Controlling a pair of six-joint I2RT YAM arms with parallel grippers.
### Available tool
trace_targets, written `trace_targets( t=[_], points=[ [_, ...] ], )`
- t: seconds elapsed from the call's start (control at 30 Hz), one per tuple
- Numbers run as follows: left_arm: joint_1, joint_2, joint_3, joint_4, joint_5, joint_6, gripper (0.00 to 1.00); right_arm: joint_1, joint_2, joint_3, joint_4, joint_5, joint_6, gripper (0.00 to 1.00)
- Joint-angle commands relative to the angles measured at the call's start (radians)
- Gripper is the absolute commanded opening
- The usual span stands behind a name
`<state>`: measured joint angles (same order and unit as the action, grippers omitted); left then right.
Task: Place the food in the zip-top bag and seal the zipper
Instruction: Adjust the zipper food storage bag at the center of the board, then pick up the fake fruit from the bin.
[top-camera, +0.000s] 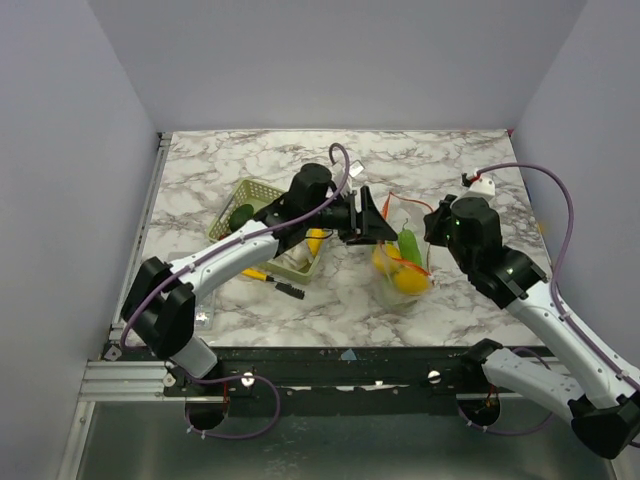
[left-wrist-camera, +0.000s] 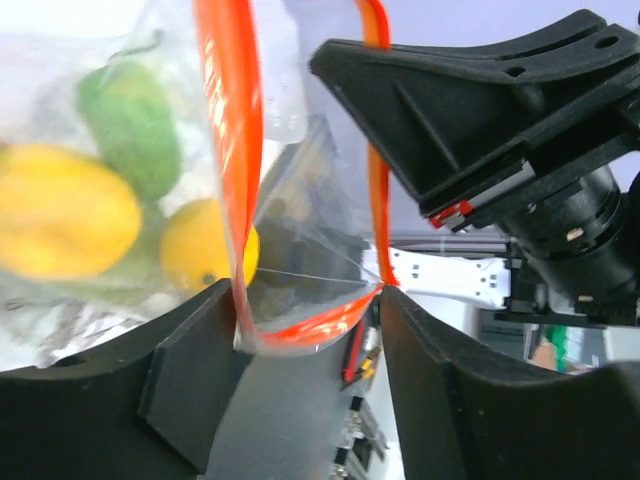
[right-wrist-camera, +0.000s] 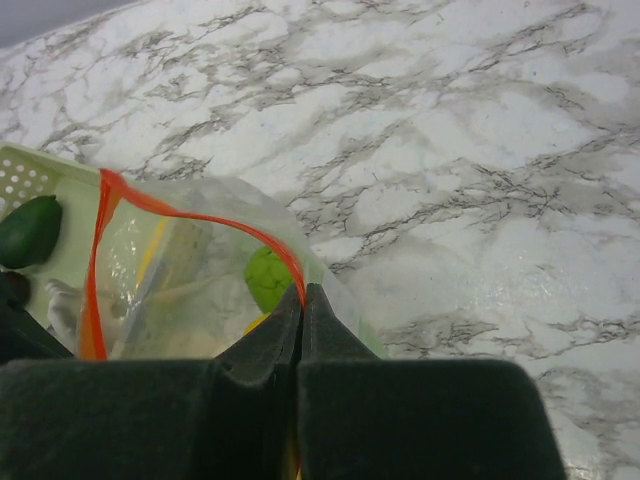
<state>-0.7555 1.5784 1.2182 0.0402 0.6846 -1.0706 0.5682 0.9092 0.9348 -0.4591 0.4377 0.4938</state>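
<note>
Currently the right gripper (right-wrist-camera: 302, 298) has its fingers pressed together on the zipper (right-wrist-camera: 190, 214), pinching 1 end of the orange-red rim and holding the zip-top bag (top-camera: 400, 285) up over the marble table (top-camera: 230, 160). The left gripper (left-wrist-camera: 308, 300) sits at the other end of the rim. Its fingers stand apart with both runs of the strip between them, and it clamps nothing.

Bag mouth: open, the 2 runs of the strip bowed apart. Inside are at least 2 yellow pieces (left-wrist-camera: 60, 210) and a light green piece (right-wrist-camera: 265, 275).

Not yet bagged: the dark green piece (right-wrist-camera: 28, 230) lies in the pale green basket (top-camera: 255, 190). A yellow piece (top-camera: 315, 240) shows at the basket's right edge; whether it is in the basket or beside it cannot be told. A brush (top-camera: 272, 277) lies just in front of the basket, no part of the job.

Key relation: the basket lies to the left of the left gripper, close under that arm's forearm, well apart from the right arm. The dark green piece's long axis can be read from above.

Judgement: loading is unfinished and sealing is premature. The left arm is free and nearer, so it is the likely one to fetch. The right should hold the rim up so the mouth stays open toward the left.

Risk: with only 1 end held, the soft bag may sag and the mouth may narrow.
</note>
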Motion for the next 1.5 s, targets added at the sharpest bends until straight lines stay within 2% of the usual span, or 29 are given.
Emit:
trace_targets(
  t=[0.0, 0.17, 0.33, 0.47, 0.7, 0.77, 0.97, 1.33, 1.47],
  points=[
    [0.07, -0.135, -0.051, -0.112, -0.031, 0.167, 0.63, -0.001, -0.032, -0.03, 0.013, -0.005, -0.008, 0.01],
    [0.147, -0.253, -0.083, -0.291, -0.155, 0.346, 0.67, -0.001, -0.04, -0.049, 0.029, -0.034, 0.005, 0.01],
    [0.224, -0.268, -0.061, -0.478, -0.289, 0.551, 0.69, -0.002, -0.034, -0.043, 0.031, -0.044, -0.001, 0.01],
    [0.259, -0.127, 0.066, -0.655, -0.379, 0.688, 0.69, -0.002, -0.036, -0.037, 0.038, -0.048, -0.007, 0.0],
    [0.285, 0.177, 0.325, -0.819, -0.468, 0.773, 0.62, -0.001, -0.052, -0.033, 0.033, -0.055, -0.006, 0.01],
    [0.287, 0.265, 0.391, -0.858, -0.476, 0.789, 0.58, -0.002, -0.061, -0.033, 0.031, -0.055, -0.004, 0.01],
    [0.281, 0.358, 0.411, -0.844, -0.46, 0.773, 0.53, -0.001, -0.071, -0.028, 0.022, -0.057, -0.006, 0.01],
    [0.226, 0.444, 0.356, -0.795, -0.553, 0.755, 0.55, -0.002, -0.05, -0.03, 0.048, -0.089, -0.001, 0.01],
    [0.217, 0.463, 0.355, -0.79, -0.597, 0.752, 0.5, -0.002, -0.05, -0.034, 0.047, -0.093, 0.006, 0.01]
  ],
)
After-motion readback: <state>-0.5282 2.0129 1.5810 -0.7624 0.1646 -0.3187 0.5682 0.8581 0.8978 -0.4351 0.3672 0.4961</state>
